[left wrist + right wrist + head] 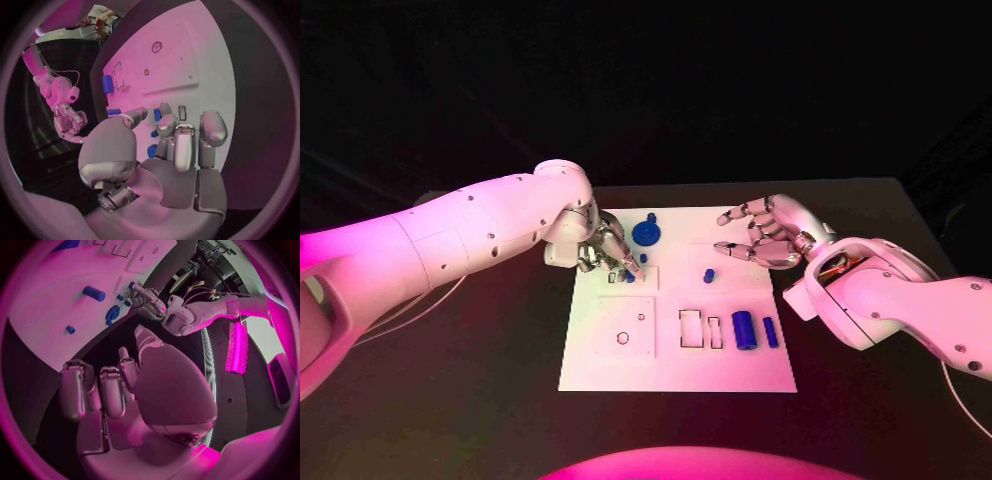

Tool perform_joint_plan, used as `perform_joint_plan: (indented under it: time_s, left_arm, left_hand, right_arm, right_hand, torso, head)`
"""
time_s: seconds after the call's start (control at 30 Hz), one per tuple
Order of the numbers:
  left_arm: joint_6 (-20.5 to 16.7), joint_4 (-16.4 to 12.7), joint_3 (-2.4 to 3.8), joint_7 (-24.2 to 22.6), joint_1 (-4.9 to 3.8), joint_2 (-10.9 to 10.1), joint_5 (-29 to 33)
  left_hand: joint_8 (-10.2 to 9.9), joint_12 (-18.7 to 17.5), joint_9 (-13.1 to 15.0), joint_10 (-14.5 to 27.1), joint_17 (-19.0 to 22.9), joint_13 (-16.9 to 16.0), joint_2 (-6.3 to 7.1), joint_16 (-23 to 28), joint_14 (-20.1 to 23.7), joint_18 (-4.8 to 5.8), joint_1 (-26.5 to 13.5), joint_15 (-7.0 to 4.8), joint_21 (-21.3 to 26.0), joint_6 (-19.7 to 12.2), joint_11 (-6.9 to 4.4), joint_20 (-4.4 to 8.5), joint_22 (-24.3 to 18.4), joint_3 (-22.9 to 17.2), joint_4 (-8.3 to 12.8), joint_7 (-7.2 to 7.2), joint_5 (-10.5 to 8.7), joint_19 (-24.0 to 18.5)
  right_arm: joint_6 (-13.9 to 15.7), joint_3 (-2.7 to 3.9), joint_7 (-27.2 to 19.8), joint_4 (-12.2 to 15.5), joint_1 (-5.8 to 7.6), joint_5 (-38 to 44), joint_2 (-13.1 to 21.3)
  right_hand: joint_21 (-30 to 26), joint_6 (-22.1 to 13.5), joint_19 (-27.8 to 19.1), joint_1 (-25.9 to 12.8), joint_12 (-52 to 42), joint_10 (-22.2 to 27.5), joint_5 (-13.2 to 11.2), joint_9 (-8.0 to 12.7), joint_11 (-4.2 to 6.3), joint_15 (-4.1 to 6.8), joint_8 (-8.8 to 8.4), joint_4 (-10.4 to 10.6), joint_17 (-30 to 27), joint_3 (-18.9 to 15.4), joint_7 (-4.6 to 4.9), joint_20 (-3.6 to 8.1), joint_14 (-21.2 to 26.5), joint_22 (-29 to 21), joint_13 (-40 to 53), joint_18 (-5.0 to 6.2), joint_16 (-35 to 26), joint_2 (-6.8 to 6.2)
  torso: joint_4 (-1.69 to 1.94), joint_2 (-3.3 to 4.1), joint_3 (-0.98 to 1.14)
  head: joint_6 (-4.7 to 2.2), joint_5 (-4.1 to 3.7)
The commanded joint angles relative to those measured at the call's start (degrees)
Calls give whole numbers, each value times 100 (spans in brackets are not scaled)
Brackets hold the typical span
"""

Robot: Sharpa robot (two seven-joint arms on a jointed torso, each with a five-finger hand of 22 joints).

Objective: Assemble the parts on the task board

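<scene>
The left hand (607,252) is working over the far left part of the task board (678,375), its fingers curling down around a small blue part (630,276) that sits just under the fingertips. In the left wrist view the fingers (167,126) are closing about small blue pieces (154,133), but whether the hand is actually pinching one or only touching it cannot be told.

Just beyond that hand, a round blue part (646,234) with a knob on top is standing on the board. Between the two hands a short blue peg (708,275) is sitting alone. Nearer the robot than the right hand, a blue cylinder (744,330) and a slimmer blue bar (770,331) are lying side by side beside two outlined rectangular slots (701,329), which look unfilled. A square outline with small holes (626,327), nearer the robot than the left hand, also looks unoccupied.

The right hand (764,233) is hovering over the board's far right corner, fingers spread and holding nothing.

Judging from this, the assembly is sitting at an early-to-middle stage: several parts are lying loose and most recesses seem to be waiting.
</scene>
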State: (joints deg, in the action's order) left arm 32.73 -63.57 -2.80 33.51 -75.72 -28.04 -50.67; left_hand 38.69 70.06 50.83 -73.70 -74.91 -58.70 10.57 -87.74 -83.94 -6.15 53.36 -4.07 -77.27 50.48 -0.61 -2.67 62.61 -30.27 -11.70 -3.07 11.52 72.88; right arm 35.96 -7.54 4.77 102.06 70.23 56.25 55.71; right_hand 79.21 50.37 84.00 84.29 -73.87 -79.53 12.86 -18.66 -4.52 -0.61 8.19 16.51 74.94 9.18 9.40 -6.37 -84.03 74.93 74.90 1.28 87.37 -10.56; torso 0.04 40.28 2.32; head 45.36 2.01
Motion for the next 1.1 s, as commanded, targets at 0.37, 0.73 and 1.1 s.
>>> perform_joint_plan:
  time_s: [0.37, 0.73, 1.1]
  left_arm:
    - [-284, -658, 225, -6, -74, -352, 109]
    - [-448, -648, 344, -16, -314, -575, -75]
    - [-718, -50, 328, -48, -336, -323, -346]
  left_hand:
    - [-536, -212, -278, 329, -727, 290, -142, 158, -345, -9, 337, 184, 197, -382, 189, -129, -284, 211, -117, -250, 14, -216]
    - [-644, -244, -346, 388, -673, 350, -144, 183, -324, -28, 388, 214, 238, -399, 221, -163, -358, 276, -154, -283, 11, -268]
    - [-817, -368, -463, 559, -618, 534, -127, 210, -295, -51, 483, 258, 298, -432, 270, -211, -452, 402, -239, -336, 15, -340]
  right_arm:
    - [-38, 0, -69, -100, -15, 18, -1]
    - [-40, -1, -69, -144, -17, 18, 18]
    - [-35, -1, -77, -151, -17, 18, 9]
  right_hand:
    - [-39, -13, 130, -35, 34, 41, 8, 9, 8, 52, 27, 12, 962, 16, 5, 39, -456, 911, 279, 119, -25, -27]
    - [-39, -13, 130, -35, 34, 41, 8, 9, 8, 52, 27, 12, 962, 16, 5, 39, -456, 911, 279, 119, -25, -27]
    - [-31, -14, 135, -52, 23, 35, 2, 11, 8, 52, 32, 14, 965, 13, 5, 39, -456, 916, 286, 116, -25, -26]
  torso:
    - [16, -19, -8]
    - [27, -7, -8]
    - [3, 24, -21]
  head:
    - [-83, 24]
    - [-128, 23]
    - [-152, 67]
